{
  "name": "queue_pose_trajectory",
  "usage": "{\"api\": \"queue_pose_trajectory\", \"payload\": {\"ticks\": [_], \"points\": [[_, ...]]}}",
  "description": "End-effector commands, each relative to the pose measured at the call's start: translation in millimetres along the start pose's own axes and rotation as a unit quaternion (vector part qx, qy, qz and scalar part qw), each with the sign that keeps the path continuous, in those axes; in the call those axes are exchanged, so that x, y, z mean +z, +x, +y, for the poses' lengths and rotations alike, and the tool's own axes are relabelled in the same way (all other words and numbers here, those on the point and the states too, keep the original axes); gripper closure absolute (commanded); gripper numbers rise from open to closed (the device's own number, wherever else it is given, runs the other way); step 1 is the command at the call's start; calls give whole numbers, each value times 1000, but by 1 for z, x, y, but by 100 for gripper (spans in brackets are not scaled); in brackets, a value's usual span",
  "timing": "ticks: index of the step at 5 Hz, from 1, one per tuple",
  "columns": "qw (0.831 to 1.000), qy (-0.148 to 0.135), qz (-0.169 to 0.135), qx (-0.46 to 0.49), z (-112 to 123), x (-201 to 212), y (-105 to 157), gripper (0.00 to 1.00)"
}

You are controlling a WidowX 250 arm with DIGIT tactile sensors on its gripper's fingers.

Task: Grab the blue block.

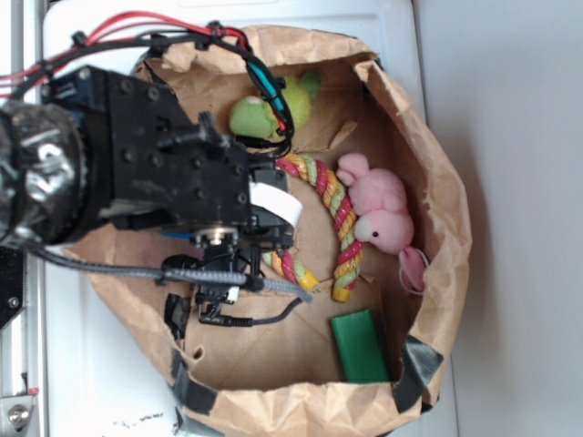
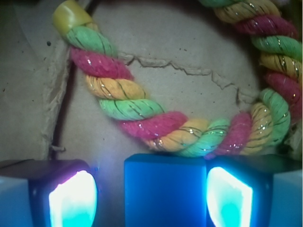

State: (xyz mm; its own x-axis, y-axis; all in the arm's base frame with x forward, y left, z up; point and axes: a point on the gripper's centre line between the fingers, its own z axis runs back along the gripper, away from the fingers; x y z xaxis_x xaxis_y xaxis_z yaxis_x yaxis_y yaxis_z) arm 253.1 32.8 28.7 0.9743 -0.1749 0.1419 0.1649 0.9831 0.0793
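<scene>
The tool [image 2: 150, 196] hangs with its two glowing pads [image 2: 72, 201] spread, the blue block [image 2: 164, 191] standing between them: it sits hard against the right pad in the wrist view, while a gap remains to the left pad, so it is not pinched. Only the wrist view clearly shows the block, a bright blue, smooth-faced piece with a straight top edge, lying just below the curve of a twisted rope toy [image 2: 156, 125] in green, pink and yellow strands with a yellow tip. In the exterior view the black arm [image 1: 155, 173] covers most of that spot, and the tool itself cannot be made out.

The exterior view shows the setting instead: a rolled-down brown paper bag [image 1: 437, 182], patched with dark tape, lying on a white counter [image 1: 510, 91]. On the bag's creased floor the rope toy curls at the middle, a pink plush animal [image 1: 383, 209] rests beside it toward the right wall, a green plush toy [image 1: 260, 114] lies near the top wall, and a dark green rectangular block [image 1: 360, 346] sits near the bottom edge. Red and black cables [image 1: 137, 23] cross the bag's upper rim.
</scene>
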Motion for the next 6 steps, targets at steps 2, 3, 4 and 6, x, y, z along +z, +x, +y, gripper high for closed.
{"api": "queue_pose_trajectory", "payload": {"ticks": [2, 3, 4, 6], "points": [[1000, 2, -13, 27, 9, 4, 13, 100], [1000, 1, -17, 25, 9, 5, 13, 100], [1000, 0, -20, 24, 9, 6, 13, 100], [999, 0, -33, 35, 11, 20, 18, 100]]}}
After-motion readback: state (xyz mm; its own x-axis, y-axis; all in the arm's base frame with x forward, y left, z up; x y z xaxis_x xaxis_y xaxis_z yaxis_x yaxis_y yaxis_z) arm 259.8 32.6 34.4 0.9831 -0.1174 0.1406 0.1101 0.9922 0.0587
